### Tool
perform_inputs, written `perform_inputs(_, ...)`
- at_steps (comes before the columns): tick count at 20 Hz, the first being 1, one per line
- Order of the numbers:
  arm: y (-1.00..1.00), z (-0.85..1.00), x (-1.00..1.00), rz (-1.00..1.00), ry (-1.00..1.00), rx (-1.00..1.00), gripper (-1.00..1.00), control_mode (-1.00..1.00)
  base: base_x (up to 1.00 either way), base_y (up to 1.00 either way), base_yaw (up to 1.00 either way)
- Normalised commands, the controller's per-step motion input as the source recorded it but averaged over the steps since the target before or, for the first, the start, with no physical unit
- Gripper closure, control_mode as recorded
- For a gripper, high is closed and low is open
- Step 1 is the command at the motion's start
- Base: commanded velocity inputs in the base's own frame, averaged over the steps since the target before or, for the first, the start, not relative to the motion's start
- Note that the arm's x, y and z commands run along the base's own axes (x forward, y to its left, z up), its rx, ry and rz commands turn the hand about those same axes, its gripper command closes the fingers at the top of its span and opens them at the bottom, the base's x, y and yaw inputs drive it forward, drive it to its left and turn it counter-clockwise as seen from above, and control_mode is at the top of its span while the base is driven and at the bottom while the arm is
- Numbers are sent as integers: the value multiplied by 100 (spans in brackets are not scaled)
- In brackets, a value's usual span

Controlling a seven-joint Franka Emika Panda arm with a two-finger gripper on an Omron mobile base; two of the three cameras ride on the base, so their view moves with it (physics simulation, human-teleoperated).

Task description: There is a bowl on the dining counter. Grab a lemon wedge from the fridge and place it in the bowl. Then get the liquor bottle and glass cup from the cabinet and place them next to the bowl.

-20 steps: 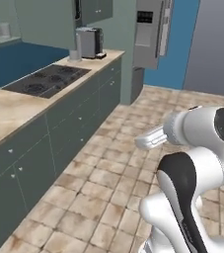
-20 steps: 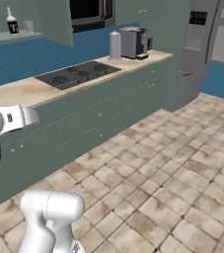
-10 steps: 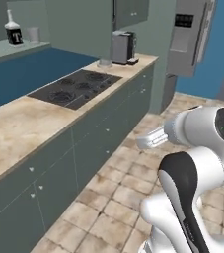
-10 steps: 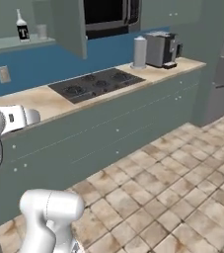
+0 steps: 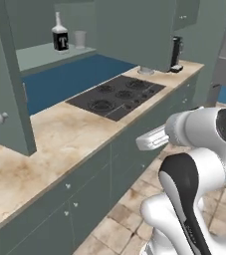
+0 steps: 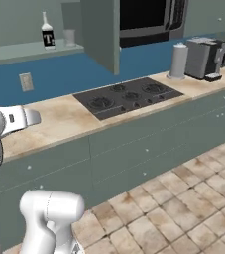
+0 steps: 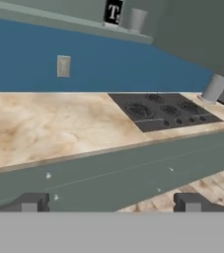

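Facing open cabinet (image 5: 7, 89): liquor bottle (image 5: 59, 35) and glass cup (image 5: 79, 39) side by side on shelf above counter. Gripper (image 7: 108, 202) spread wide, empty, low. Best raise arm, approach bottle squarely, avoid cabinet door.

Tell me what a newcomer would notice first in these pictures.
The open cabinet stands out: on its shelf the dark liquor bottle stands upright with the glass cup beside it. Below, a black hob lies in the beige counter.

Open cabinet door (image 6: 100, 34) flanks shelf; worktop (image 6: 59, 116) bare below it
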Motion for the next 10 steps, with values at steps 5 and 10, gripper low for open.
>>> perform_inputs(5, 0, 0, 0, 0, 0, 0, -100, 100, 42, 6, 34)
perform_inputs(10, 0, 0, 0, 0, 0, 0, -100, 100, 2, -39, 39)
